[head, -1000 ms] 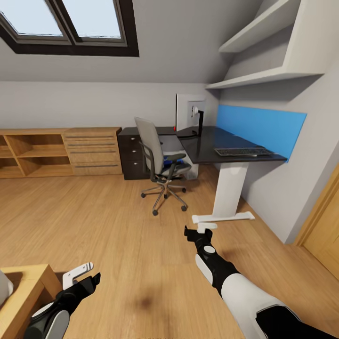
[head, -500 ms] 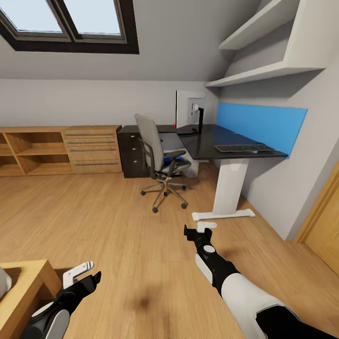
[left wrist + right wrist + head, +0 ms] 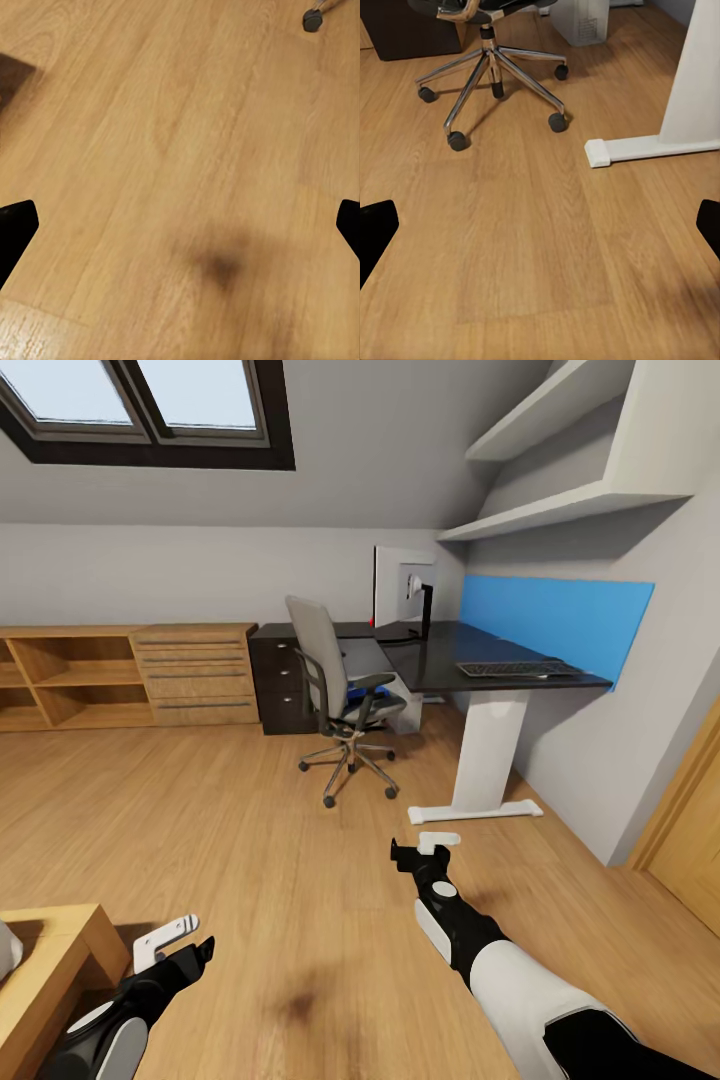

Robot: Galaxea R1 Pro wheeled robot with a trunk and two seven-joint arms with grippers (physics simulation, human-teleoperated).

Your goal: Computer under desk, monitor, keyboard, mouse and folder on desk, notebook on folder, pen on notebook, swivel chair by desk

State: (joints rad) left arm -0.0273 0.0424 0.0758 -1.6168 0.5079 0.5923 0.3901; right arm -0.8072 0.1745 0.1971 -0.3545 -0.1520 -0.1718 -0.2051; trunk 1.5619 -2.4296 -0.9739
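Observation:
The black desk (image 3: 440, 655) stands against the right wall on a white leg (image 3: 487, 755). The monitor (image 3: 403, 592) stands on the desk with its white back toward me. The keyboard (image 3: 510, 669) lies near the desk's front end. The grey swivel chair (image 3: 335, 680) stands just left of the desk, and its chrome base (image 3: 487, 64) is ahead of my right hand. The pale computer (image 3: 405, 712) sits under the desk behind the chair. My left gripper (image 3: 175, 945) and right gripper (image 3: 425, 850) both hang open and empty over the wood floor.
Black drawers (image 3: 280, 685) sit at the desk's far end, beside a wooden chest (image 3: 195, 675) and open shelving (image 3: 60, 680) along the back wall. A wooden furniture corner (image 3: 50, 970) is at my lower left. A door (image 3: 690, 840) is at the right.
The whole view has shifted slightly, with desk and chair sliding up in the picture, so the camera moved. Both grippers keep their pose and stay open.

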